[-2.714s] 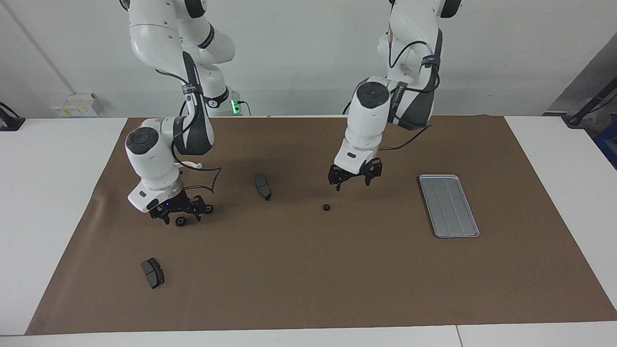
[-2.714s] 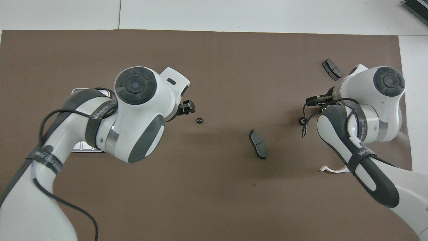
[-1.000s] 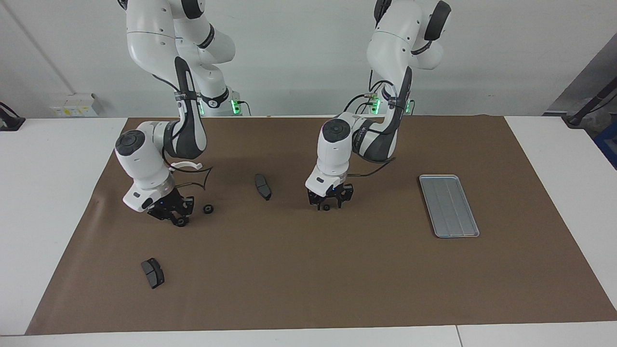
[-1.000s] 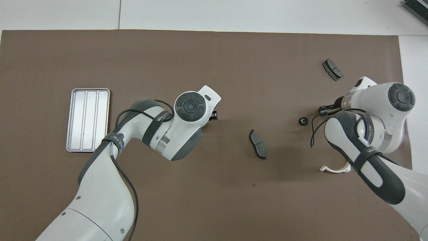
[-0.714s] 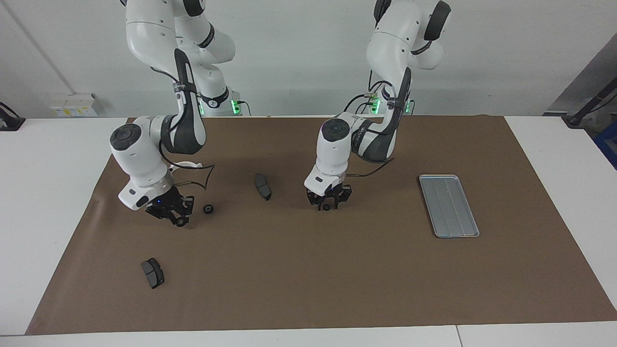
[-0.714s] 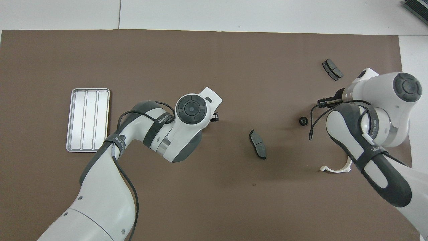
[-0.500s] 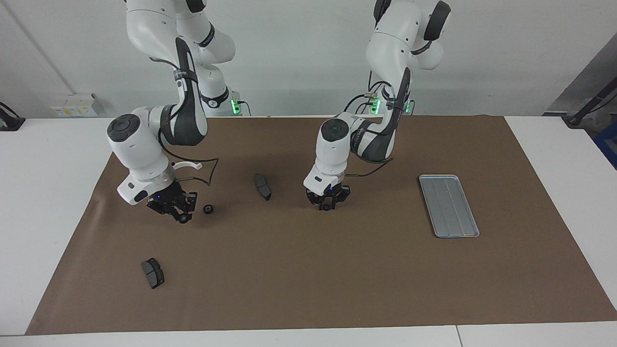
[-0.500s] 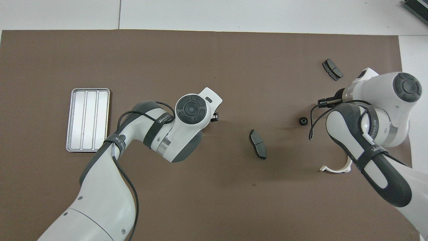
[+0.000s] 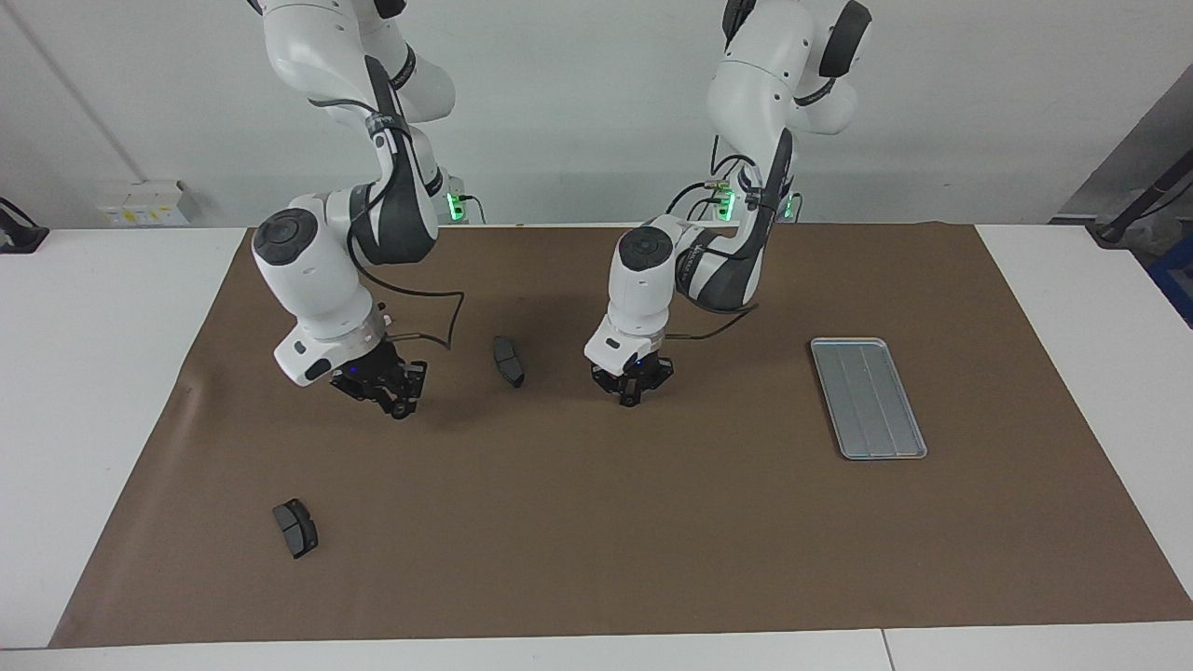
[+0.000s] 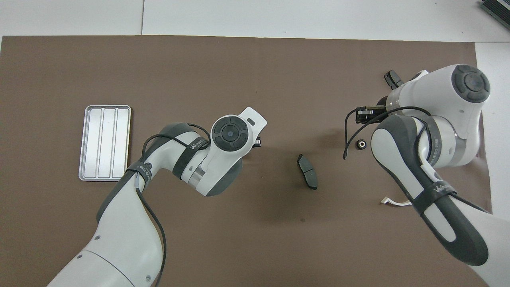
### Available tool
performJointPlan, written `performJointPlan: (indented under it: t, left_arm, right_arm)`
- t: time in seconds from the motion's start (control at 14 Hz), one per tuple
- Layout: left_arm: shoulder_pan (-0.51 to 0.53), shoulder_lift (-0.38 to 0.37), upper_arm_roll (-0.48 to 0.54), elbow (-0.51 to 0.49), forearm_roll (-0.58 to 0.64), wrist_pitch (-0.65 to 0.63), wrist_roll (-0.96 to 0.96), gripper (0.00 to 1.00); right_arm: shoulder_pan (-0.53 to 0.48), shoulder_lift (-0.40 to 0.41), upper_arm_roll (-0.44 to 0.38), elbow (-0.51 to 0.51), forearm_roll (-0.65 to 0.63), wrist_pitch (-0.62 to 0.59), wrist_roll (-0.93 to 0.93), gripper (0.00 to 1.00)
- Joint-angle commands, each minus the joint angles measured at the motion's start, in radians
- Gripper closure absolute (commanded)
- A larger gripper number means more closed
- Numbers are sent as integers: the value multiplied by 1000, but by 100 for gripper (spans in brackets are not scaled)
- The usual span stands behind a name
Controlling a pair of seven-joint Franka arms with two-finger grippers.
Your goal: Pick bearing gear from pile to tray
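Two grippers sit low mid-frame, facing view: right gripper clamped on a black ring; left gripper fingertips together, and we can't tell what it holds.

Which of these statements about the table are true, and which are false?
1. A black ring lies in the tray. False: the tray shows nothing in it.
2. The left hand is low at the mat, between a grey pad and the tray. True.
3. The right hand hangs over the tray. False: it is toward the right arm's end of the mat, the tray toward the left arm's end.
4. Two grey pads lie on the mat. True: the second pad lies farther from the robots.
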Motion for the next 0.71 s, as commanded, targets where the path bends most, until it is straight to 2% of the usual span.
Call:
performJointPlan:
  t: [0.0,0.29,0.43,0.57,0.64]
  left_arm:
    - [-11,-28,10,-37,12,15,0,100]
    - [18,-25,11,4,6,-34,0,100]
    - [93,-22,11,58,2,-101,12,100]
    - [193,-45,5,60,-11,-114,93,100]
    - [248,-65,3,54,-37,-115,156,100]
  right_arm:
    - [-9,-10,47,13,11,-18,92,100]
    - [-8,-3,106,18,10,27,209,100]
    - [-4,1,127,18,10,60,250,100]
    - [12,16,144,19,8,99,299,100]
    - [15,32,177,33,7,125,351,100]
